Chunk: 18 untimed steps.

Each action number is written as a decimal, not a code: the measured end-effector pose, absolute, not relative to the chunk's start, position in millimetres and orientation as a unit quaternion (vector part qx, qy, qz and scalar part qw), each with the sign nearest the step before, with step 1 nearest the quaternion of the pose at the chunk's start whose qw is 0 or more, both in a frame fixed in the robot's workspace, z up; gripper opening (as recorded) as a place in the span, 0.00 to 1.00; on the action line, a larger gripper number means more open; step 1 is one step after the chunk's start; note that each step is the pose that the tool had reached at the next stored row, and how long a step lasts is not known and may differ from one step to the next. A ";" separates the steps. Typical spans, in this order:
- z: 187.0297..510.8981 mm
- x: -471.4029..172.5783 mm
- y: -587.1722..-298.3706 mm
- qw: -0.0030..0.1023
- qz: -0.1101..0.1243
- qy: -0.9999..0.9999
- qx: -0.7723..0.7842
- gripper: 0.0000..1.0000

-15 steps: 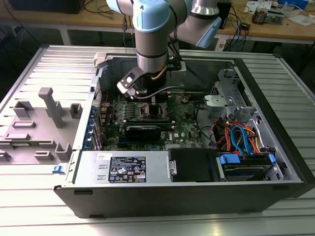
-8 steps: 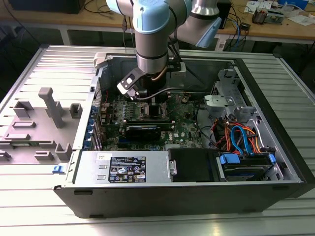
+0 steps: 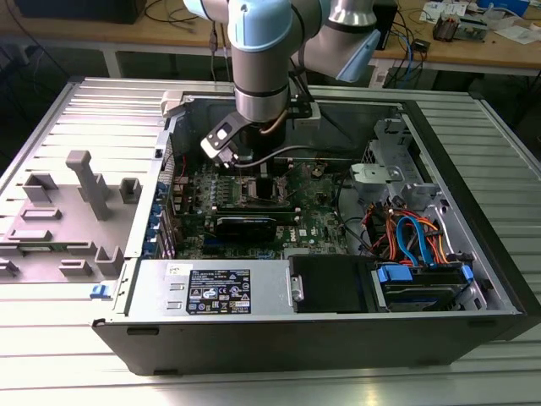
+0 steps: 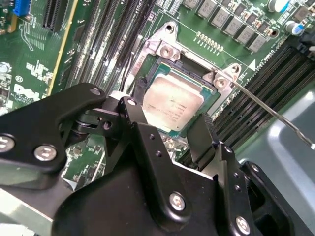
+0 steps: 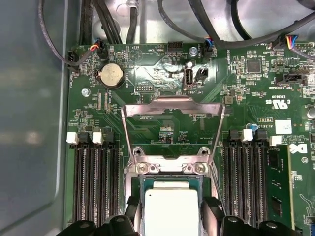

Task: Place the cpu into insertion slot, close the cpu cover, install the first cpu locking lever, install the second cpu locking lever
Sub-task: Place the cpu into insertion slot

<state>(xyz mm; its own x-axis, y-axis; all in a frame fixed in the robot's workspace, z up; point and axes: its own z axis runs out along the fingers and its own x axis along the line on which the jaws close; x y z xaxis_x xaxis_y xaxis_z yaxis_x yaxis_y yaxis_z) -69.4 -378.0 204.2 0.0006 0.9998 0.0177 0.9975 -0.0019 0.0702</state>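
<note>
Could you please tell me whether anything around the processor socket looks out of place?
Nothing looks damaged. The cpu lies square in the insertion slot, the end effector straddling it; the cpu cover stands open, not closed.

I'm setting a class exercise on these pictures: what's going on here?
A robot arm reaches into an open computer case. Its end effector hangs over the insertion slot, fingers spread either side of the cpu, which lies in the slot. The cpu cover stands flipped open, not yet closed.
</note>
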 end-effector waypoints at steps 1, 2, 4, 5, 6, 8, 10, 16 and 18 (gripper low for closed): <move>206.1 -69.4 -378.0 0.019 0.031 0.706 0.707 0.62; 208.2 -69.4 -378.0 0.019 0.031 0.706 0.707 0.62; 214.8 -69.4 -378.0 0.018 0.031 0.706 0.707 0.60; 215.7 -69.4 -378.0 0.018 0.031 0.706 0.707 0.53; 216.9 -69.3 -378.0 0.018 0.031 0.706 0.707 0.53; 217.9 -68.7 -378.0 0.018 0.031 0.706 0.707 0.47; 217.9 -68.7 -378.0 0.018 0.030 0.706 0.707 0.35; 218.0 -68.6 -378.0 0.018 0.030 0.706 0.707 0.11; 218.0 -68.5 -378.0 0.018 0.030 0.706 0.707 0.11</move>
